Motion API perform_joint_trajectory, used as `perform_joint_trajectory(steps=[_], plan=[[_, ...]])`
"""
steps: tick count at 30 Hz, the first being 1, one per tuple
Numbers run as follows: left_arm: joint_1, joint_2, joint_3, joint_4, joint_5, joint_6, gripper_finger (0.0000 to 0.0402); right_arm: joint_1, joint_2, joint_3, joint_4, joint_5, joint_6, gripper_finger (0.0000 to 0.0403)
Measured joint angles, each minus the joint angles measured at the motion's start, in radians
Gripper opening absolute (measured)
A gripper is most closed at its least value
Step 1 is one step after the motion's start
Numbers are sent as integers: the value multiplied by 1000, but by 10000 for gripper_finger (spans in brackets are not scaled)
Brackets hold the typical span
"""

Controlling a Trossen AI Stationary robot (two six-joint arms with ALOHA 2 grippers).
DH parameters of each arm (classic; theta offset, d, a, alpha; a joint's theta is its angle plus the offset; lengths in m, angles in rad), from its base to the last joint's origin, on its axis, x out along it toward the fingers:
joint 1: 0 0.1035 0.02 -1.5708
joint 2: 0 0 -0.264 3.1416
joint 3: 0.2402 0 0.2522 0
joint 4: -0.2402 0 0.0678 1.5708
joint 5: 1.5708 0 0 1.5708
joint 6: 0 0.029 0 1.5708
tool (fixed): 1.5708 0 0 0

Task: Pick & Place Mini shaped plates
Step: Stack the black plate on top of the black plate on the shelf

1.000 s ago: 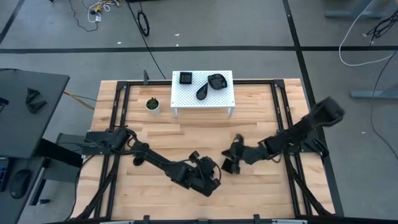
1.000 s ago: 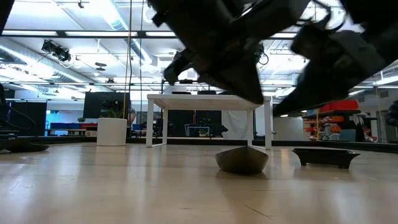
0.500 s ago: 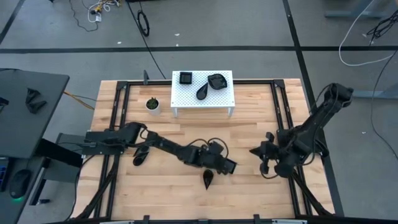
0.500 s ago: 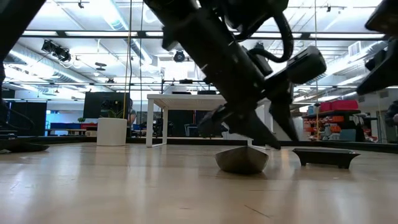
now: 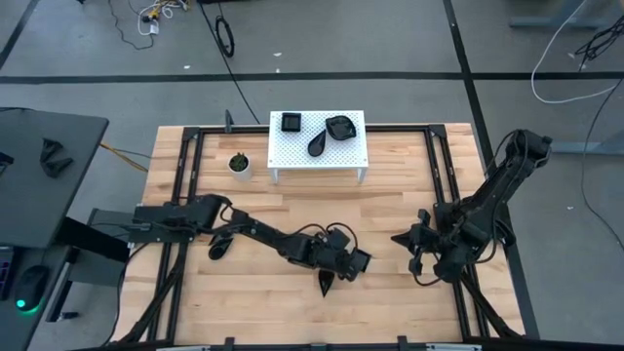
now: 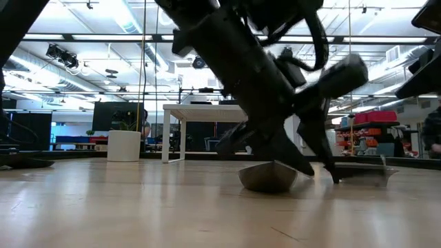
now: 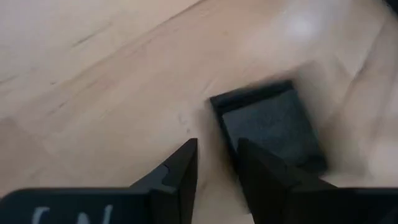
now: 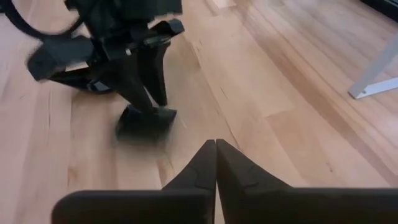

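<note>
Your left gripper (image 5: 357, 260) sits at lower centre, fingers spread over a square plate (image 7: 272, 127) on the table (image 5: 273, 302); a teardrop plate (image 5: 326, 284) lies just below. Your right gripper (image 8: 216, 144) is pressed together at right

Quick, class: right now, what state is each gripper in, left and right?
Left gripper: open, jaws apart just above a square black plate, nothing held.
Right gripper: shut, empty, waiting over the table's right side.
</note>
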Motion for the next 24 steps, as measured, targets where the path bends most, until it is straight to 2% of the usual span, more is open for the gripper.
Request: perform_joint_trajectory(steps=[6, 16, 20, 24], plan=[[8, 11, 1, 8, 29, 3, 89, 0, 0, 0, 2, 1, -5, 11], [6, 11, -1, 13, -4, 27, 10, 0, 0, 0, 4, 0, -18, 9], [8, 11, -1, 14, -6, 29, 11, -1, 2, -3, 28, -46, 23, 11], [8, 11, -1, 16, -10, 30, 21, -6, 27, -56, 182, -153, -28, 11]])
